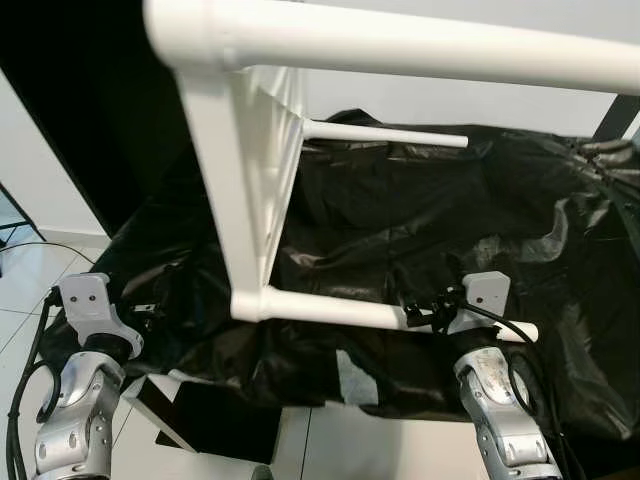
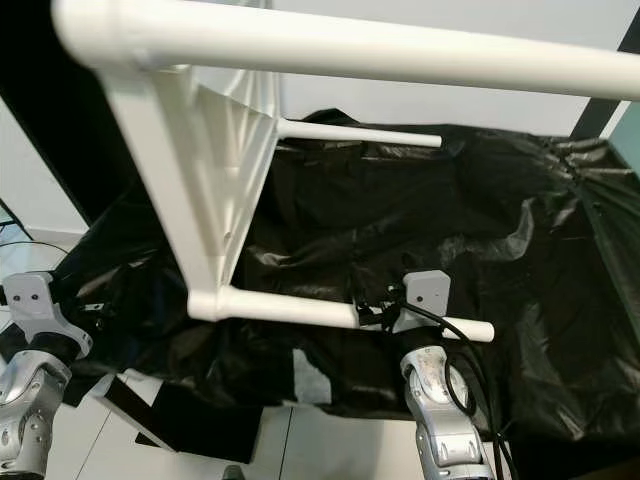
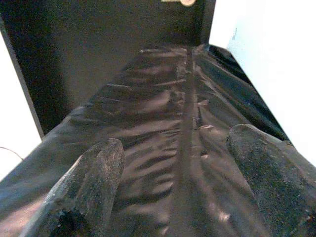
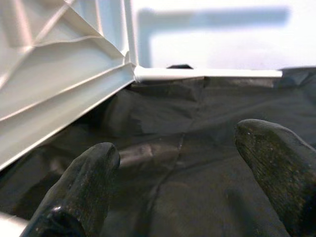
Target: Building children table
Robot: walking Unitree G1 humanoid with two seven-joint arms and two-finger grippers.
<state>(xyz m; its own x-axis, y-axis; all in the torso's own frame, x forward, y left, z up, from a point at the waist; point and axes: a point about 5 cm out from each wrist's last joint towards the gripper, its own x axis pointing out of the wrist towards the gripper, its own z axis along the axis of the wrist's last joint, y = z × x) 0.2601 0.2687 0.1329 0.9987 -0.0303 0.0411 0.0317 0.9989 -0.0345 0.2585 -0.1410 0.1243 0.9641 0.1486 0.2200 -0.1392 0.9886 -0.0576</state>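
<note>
White plastic children's table (image 1: 245, 190) on its side atop crinkled black plastic sheet (image 1: 450, 230), round legs pointing right. Right gripper (image 4: 177, 173) fingers spread, empty, at near leg (image 1: 330, 310) by sheet's front edge. Left gripper (image 3: 175, 173) spread, empty, over bare sheet left of tabletop.

Both head views look forward and down on the black-sheeted worktop (image 1: 420, 230), sharing the white table frame (image 1: 245, 190) tipped on its side. Each wrist view skims close above the sheet, facing the far edge.
</note>
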